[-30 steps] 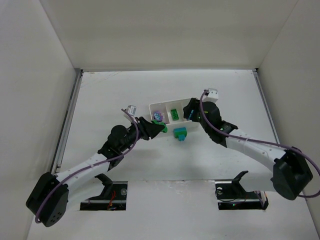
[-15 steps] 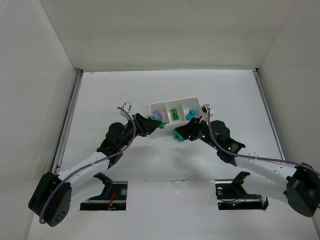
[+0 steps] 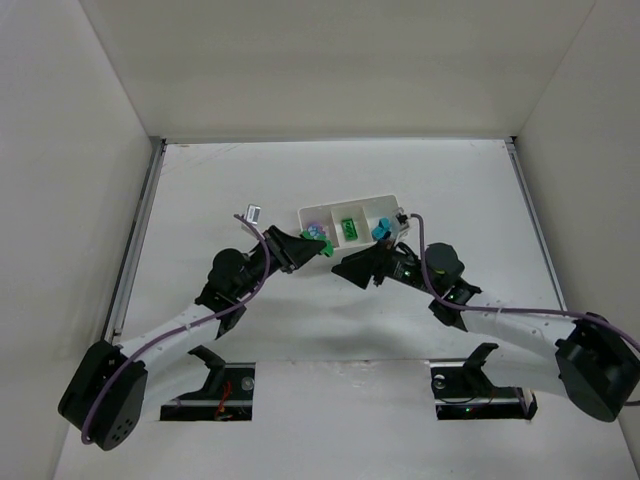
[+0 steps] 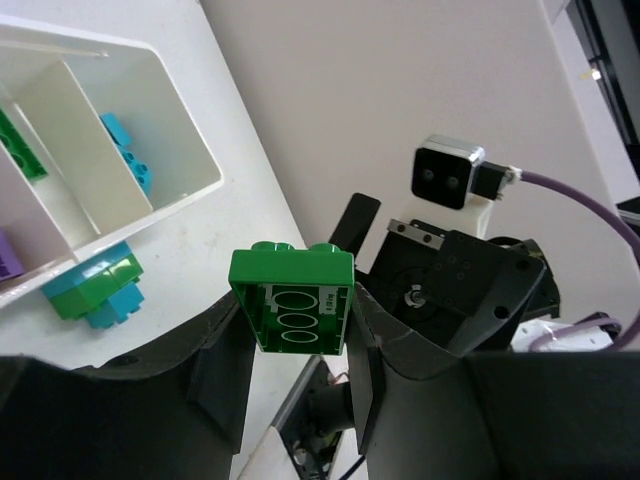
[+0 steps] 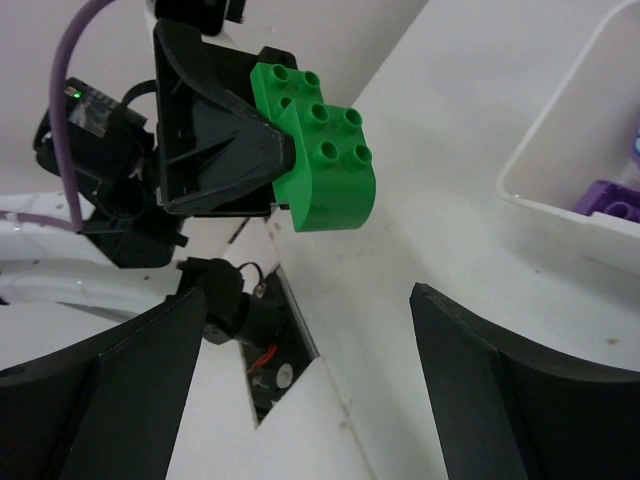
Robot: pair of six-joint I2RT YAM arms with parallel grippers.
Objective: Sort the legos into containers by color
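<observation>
1. Your left jaws are pinching the green brick (image 4: 292,300) by two opposite sides. In the right wrist view most of it juts out past the fingertips. A jolt or a quick wrist turn could make it pivot, or slip out short of the tray (image 3: 345,204).
2. The purple bricks (image 3: 315,232) sit in the compartment nearest the left jaws. The green ones (image 3: 349,229) lie one compartment further on, in the middle. If you let go early, the brick joins the wrong colour or perches on a divider.
3. Your right jaws are spread wide with nothing between them, and they point straight at the left jaws from close by. If you move both arms at once, the fingers may clash and knock the brick loose.
4. A green-and-teal stack (image 4: 95,285) lies on the tabletop (image 3: 250,180), beyond the left jaws and just beside the tray's near wall. It cannot be made out in the top view, where the right arm (image 3: 510,320) covers that spot. A careless sweep of the right jaws could shove the stack or the tray itself. It likely needs splitting first, because dropped whole it would mix two colours in one compartment.
</observation>
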